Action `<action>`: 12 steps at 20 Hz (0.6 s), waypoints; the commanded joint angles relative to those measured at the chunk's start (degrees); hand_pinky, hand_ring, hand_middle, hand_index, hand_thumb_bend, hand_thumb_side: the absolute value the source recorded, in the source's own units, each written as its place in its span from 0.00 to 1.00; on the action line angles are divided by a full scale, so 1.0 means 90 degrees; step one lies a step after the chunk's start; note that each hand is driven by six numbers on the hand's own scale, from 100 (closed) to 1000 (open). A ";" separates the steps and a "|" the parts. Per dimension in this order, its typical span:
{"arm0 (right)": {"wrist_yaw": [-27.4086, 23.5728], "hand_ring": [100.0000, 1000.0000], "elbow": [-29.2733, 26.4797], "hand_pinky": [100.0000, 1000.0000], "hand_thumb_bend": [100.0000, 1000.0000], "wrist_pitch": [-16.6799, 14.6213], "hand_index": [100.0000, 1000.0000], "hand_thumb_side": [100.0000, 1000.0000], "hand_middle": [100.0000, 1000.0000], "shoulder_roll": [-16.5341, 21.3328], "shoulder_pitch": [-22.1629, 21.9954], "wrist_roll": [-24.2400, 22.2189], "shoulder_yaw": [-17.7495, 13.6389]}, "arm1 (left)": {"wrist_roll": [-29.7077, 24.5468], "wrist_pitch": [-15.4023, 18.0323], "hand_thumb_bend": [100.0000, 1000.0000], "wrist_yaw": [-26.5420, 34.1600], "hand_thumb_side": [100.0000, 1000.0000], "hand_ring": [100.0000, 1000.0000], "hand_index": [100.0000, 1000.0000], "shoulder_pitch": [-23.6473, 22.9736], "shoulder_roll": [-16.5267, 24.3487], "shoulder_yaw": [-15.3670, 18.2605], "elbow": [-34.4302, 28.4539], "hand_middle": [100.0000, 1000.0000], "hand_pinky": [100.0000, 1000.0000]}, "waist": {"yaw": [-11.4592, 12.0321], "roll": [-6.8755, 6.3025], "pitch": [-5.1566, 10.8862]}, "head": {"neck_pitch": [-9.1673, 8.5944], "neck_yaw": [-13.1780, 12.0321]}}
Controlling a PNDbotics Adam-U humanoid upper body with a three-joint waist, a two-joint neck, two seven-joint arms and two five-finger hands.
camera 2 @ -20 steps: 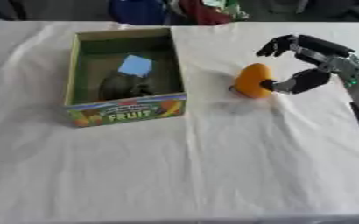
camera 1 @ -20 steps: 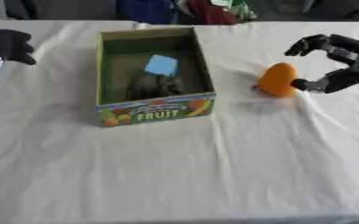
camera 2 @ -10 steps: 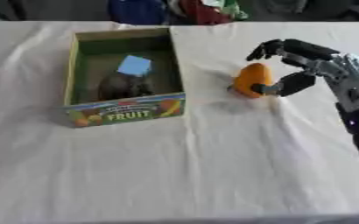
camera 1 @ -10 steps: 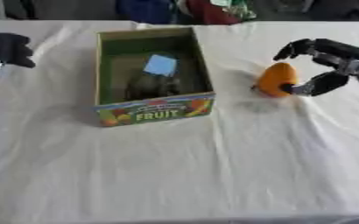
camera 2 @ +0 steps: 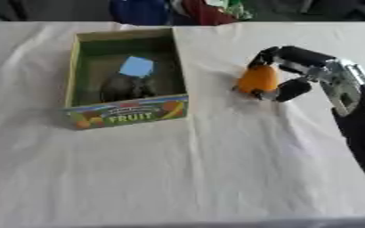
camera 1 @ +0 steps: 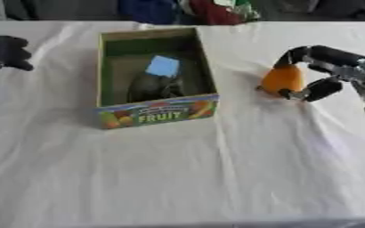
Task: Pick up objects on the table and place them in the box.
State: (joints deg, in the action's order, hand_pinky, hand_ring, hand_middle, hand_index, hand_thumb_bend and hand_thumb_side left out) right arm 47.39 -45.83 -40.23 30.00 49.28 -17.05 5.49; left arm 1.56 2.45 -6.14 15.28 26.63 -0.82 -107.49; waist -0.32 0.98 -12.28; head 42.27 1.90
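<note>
Now the right hand (camera 2: 294,71) reaches in from the right edge, upper right of the frame, its arm running down along that side. Its fingers (camera 2: 283,52) arch over the top of an orange object (camera 2: 258,79) while the thumb (camera 2: 291,89) presses in from the lower right, so the hand is curled around the object. The object sits at the cloth, right of the box and apart from it; whether it is lifted cannot be told.

At the upper left edge the left hand (camera 1: 5,51) shows as a dark shape with curled fingers holding nothing, held up above the table (camera 1: 178,178), which is covered in white cloth.

One box (camera 1: 154,111) stands in the upper middle of the frame, left of centre, open at the top, green inside, with "FRUIT" and fruit pictures on its near wall. Inside lie two things: a light blue square piece (camera 1: 163,66) toward the middle, and a dark rounded thing (camera 1: 153,87) just below it, nearer the front wall, the two touching or overlapping.

One orange object lies outside the box.
</note>
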 commanded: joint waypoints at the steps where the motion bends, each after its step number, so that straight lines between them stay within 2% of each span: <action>1: 0.0337 0.69 0.0151 0.72 0.22 0.0076 0.76 0.28 0.65 0.0099 0.0126 0.0279 -0.0147 | -0.0021 -0.0001 0.26 -0.0013 0.94 0.49 0.69 0.0039 0.0072 0.0067 -0.0101 0.50 0.61 | 0.0015 -0.0006 0.0131 | 0.0042 0.0022; 6: 0.0598 0.53 0.0211 0.66 0.18 0.0167 0.62 0.30 0.48 0.0104 0.0126 0.0767 -0.0301 | -0.0018 -0.0008 0.23 -0.0025 0.95 0.49 0.69 0.0015 0.0053 0.0073 -0.0086 0.50 0.61 | 0.0028 0.0002 0.0130 | 0.0035 0.0019; 7: 0.0589 0.47 0.0184 0.63 0.13 0.0185 0.55 0.26 0.42 0.0110 0.0133 0.0871 -0.0337 | -0.0016 -0.0009 0.23 -0.0026 0.95 0.49 0.69 0.0013 0.0047 0.0075 -0.0084 0.50 0.61 | 0.0028 0.0002 0.0131 | 0.0036 0.0016; 8: 0.0538 0.45 0.0142 0.61 0.10 0.0208 0.52 0.25 0.39 0.0119 0.0142 0.0980 -0.0386 | -0.0012 -0.0009 0.23 -0.0025 0.95 0.49 0.69 0.0011 0.0040 0.0078 -0.0083 0.50 0.61 | 0.0027 0.0002 0.0132 | 0.0039 0.0015; 9: 0.0466 0.40 0.0097 0.59 0.00 0.0231 0.47 0.16 0.34 0.0127 0.0151 0.1084 -0.0432 | -0.0009 -0.0010 0.23 -0.0024 0.95 0.49 0.69 0.0009 0.0035 0.0080 -0.0080 0.50 0.61 | 0.0025 0.0001 0.0134 | 0.0042 0.0010; 10: 0.0377 0.40 0.0057 0.58 0.00 0.0256 0.45 0.15 0.33 0.0133 0.0156 0.1189 -0.0475 | -0.0007 -0.0011 0.23 -0.0023 0.95 0.49 0.69 0.0007 0.0030 0.0081 -0.0076 0.50 0.61 | 0.0022 0.0000 0.0135 | 0.0040 0.0005; 11: 0.0289 0.36 0.0026 0.56 0.00 0.0272 0.41 0.18 0.30 0.0140 0.0159 0.1293 -0.0498 | -0.0007 -0.0012 0.23 -0.0022 0.96 0.49 0.69 0.0006 0.0026 0.0081 -0.0072 0.50 0.61 | 0.0021 -0.0001 0.0135 | 0.0038 0.0005; 12: 0.0194 0.35 -0.0009 0.55 0.00 0.0276 0.40 0.11 0.28 0.0151 0.0160 0.1397 -0.0517 | -0.0008 -0.0012 0.22 -0.0021 0.96 0.49 0.69 0.0004 0.0021 0.0080 -0.0069 0.50 0.61 | 0.0019 -0.0002 0.0136 | 0.0037 0.0006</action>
State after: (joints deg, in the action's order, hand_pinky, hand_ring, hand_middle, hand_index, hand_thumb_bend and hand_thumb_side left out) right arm 50.27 -44.41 -37.93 29.92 49.42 -5.74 1.69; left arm 1.51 2.41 -6.20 15.06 26.15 -0.81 -107.43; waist -0.06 1.02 -12.20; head 42.28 1.99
